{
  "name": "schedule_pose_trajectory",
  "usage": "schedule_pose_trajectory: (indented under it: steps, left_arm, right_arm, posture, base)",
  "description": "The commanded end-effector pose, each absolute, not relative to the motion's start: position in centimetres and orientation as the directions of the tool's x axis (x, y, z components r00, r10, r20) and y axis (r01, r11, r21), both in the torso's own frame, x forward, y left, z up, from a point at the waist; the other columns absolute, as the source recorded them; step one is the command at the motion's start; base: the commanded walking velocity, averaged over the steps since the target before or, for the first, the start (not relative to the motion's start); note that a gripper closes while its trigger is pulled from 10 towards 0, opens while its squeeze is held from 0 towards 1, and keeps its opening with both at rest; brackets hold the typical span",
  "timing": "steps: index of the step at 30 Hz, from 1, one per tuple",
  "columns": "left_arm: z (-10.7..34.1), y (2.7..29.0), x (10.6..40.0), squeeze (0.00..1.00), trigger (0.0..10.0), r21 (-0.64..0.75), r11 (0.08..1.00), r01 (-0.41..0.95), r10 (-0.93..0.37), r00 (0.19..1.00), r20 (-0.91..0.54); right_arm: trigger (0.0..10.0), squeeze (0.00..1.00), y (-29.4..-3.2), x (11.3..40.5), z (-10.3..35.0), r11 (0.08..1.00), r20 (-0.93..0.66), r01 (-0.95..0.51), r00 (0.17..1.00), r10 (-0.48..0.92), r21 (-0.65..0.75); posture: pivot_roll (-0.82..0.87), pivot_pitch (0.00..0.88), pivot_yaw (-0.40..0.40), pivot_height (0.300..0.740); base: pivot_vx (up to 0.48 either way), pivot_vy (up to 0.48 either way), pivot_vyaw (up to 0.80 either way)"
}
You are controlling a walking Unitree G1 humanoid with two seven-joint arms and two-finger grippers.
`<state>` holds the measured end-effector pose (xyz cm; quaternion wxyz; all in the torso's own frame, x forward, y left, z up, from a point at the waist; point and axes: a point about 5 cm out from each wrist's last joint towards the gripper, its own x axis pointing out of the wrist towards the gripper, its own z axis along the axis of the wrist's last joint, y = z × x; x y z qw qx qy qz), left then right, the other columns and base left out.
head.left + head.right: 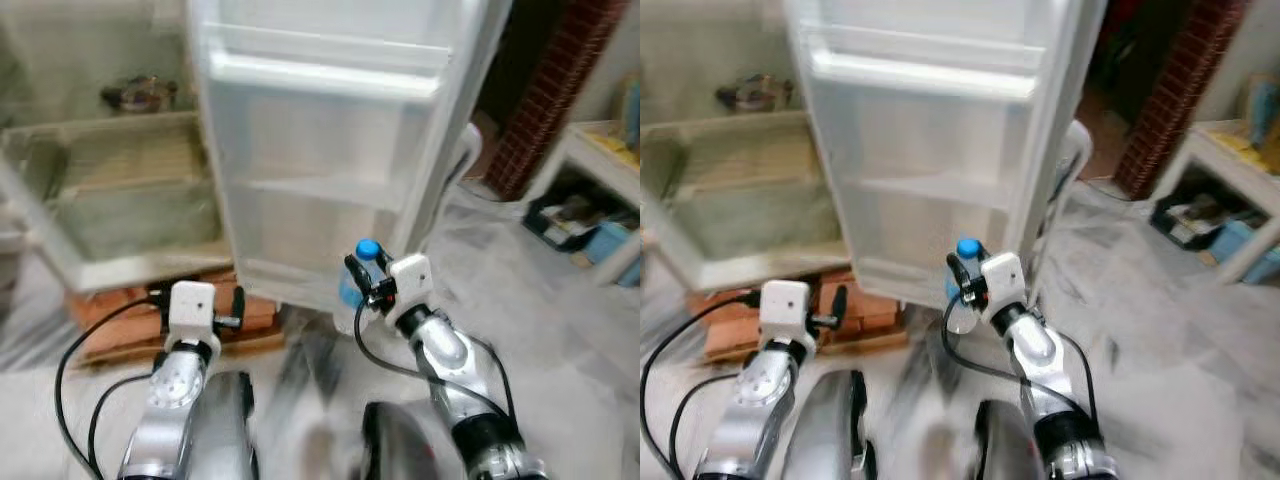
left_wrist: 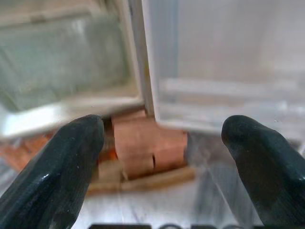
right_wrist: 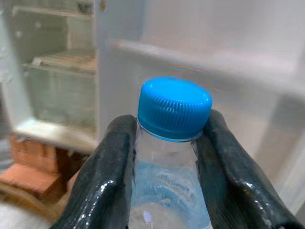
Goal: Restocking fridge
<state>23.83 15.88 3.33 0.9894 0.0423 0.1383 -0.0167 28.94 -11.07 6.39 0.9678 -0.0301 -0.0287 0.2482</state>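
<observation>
A clear plastic water bottle [image 3: 170, 181] with a ridged bright blue cap [image 3: 174, 108] stood upright between the two black fingers [image 3: 108, 176] of the right gripper [image 1: 364, 276]. Its jaws were closed on the bottle's neck just below the cap, one finger pressed to each side. Water showed through the clear wall under the neck.

In the head views the bottle sat a little right of centre, at about 5 o'clock, just in front of the lower edge of the open white fridge door [image 1: 330, 170]. The door's inner shelves [image 1: 325, 78] looked bare. At 9 o'clock the fridge interior [image 1: 110, 190] stood open, with a pale drawer low down and a dark, blurred item [image 1: 140, 94] on an upper shelf. The fridge rested on red bricks [image 2: 147, 148] over a wooden board.

The left gripper [image 2: 167, 157] hung at 7 o'clock, jaws spread wide and holding nothing, pointing at the bricks. A white side table [image 1: 600, 160] stood at 3 o'clock.
</observation>
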Motion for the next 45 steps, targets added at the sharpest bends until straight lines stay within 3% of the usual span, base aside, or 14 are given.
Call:
schedule_pose_trajectory:
  steps: [1,28,35,45]
  left_arm:
    - [4.2,16.2,24.5,0.00,10.0,0.105,0.994,0.039,-0.012,0.970,-0.241]
    - [4.3,16.4,24.4,0.00,10.0,0.103,0.994,0.030,-0.006,0.973,-0.232]
    - [4.2,16.2,24.4,0.00,10.0,0.103,0.994,0.032,-0.007,0.972,-0.235]
    - [4.1,16.1,24.6,0.00,10.0,0.101,0.995,0.026,-0.001,0.970,-0.242]
  right_arm:
    - [10.0,0.00,-10.5,29.4,7.3,0.868,0.084,-0.490,0.864,0.496,-0.086]
    - [10.0,0.00,-9.8,29.2,7.8,0.833,0.106,-0.539,0.827,0.552,-0.125]
    - [10.0,0.00,-9.4,29.1,7.9,0.816,0.114,-0.562,0.809,0.577,-0.137]
    - [10.0,0.00,-9.2,29.3,8.1,0.809,0.119,-0.570,0.802,0.586,-0.142]
  posture:
    - [0.04,0.000,-0.021,0.552]
    - [0.04,0.000,-0.023,0.552]
    - [0.04,0.004,-0.025,0.552]
    - [0.04,0.007,-0.029,0.552]
  base:
    - [0.000,0.000,0.00]
    - [0.229,0.000,0.00]
    - [0.285,0.000,0.68]
    - [0.000,0.000,0.00]
